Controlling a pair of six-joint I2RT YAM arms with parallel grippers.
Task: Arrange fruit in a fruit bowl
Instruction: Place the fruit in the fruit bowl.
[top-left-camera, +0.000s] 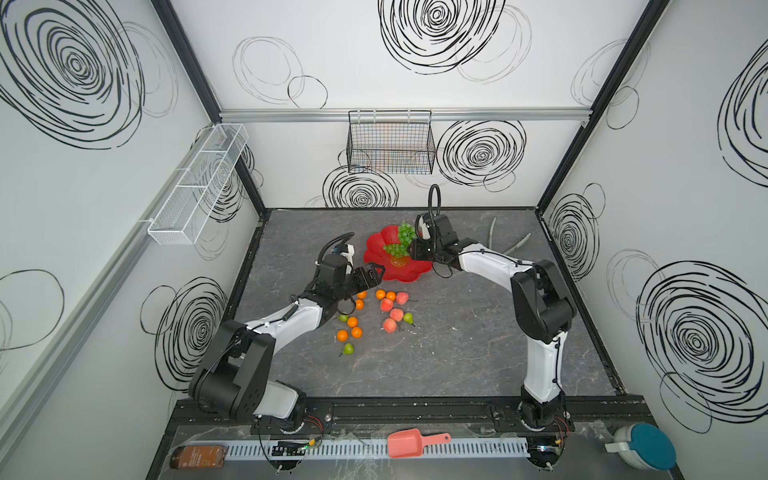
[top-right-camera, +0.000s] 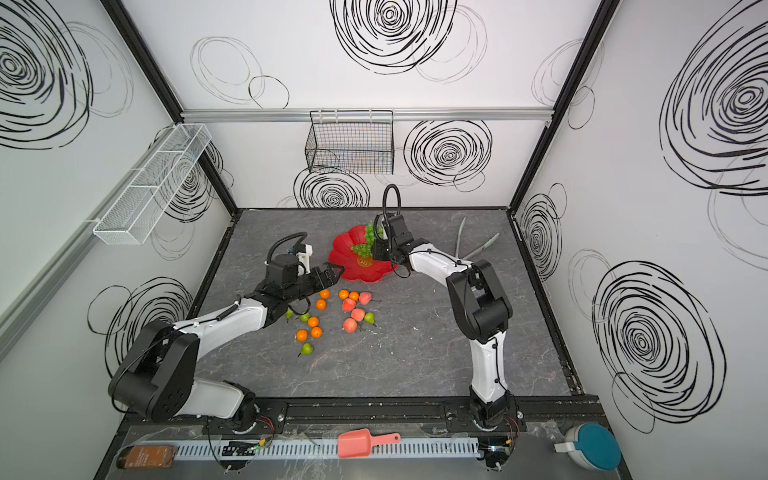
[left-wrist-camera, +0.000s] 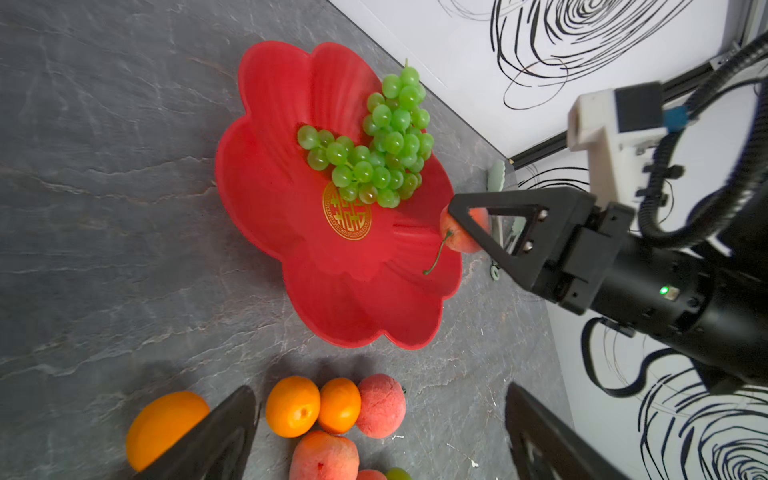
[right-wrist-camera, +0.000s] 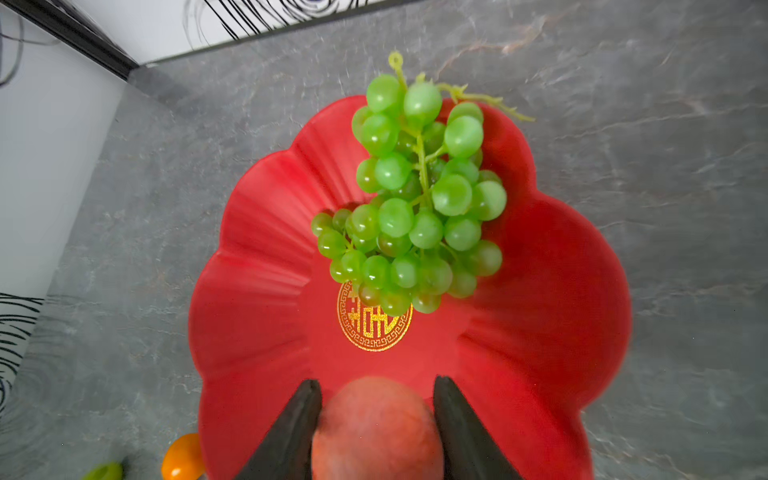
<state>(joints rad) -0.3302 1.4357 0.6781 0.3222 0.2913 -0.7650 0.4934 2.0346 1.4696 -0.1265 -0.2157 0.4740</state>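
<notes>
Holding peach (right-wrist-camera: 374, 432) in right tool (right-wrist-camera: 376, 382); stem (left-wrist-camera: 436, 253) toward bowl (right-wrist-camera: 257, 291); left tool (top-left-camera: 376, 276) wide

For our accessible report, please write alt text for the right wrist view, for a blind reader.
The right end effector grips a peach over a red scalloped bowl. Green grapes lie in it, partly covering its gold emblem. The bowl stands on a grey table.

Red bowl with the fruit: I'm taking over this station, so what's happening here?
The right gripper holds a peach between its fingers just over the red bowl's edge, not yet released. A bunch of grapes already lies inside. The left gripper hovers open and empty beside the bowl. The other fruit lies loose on the table.
</notes>
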